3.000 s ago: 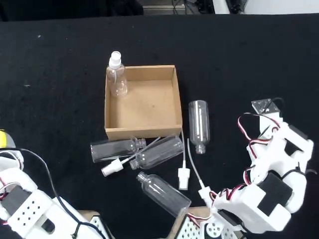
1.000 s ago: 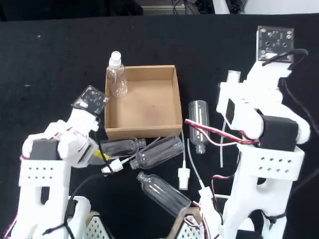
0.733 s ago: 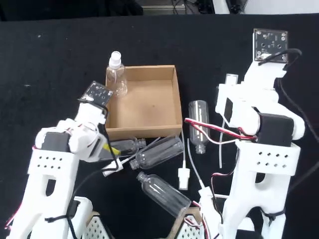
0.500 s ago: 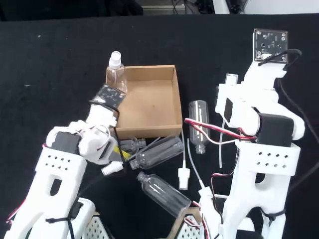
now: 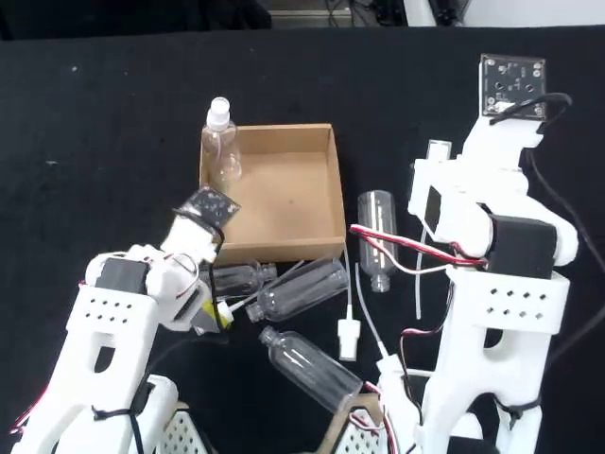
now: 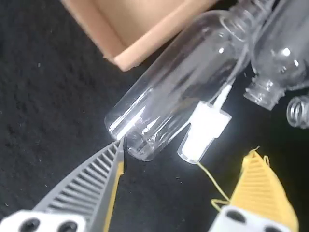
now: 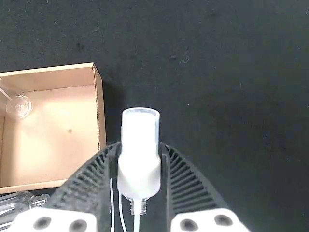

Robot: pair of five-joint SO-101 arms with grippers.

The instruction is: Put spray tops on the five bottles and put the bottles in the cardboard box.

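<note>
So far: one capped bottle (image 5: 221,151) stands in the box (image 5: 271,252) | four bottles (image 5: 307,364) lie uncapped | my right gripper (image 7: 139,146) clamps a top (image 7: 140,126) | my left gripper (image 6: 187,151) gapes empty beside one.

Tan cardboard box (image 5: 274,252), clear bottles (image 5: 378,229), white spray top (image 7: 140,154), black table (image 5: 95,113), white arms (image 5: 501,317)

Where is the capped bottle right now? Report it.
In the high view, the capped bottle stands upright inside the cardboard box, in its far left corner.
</note>
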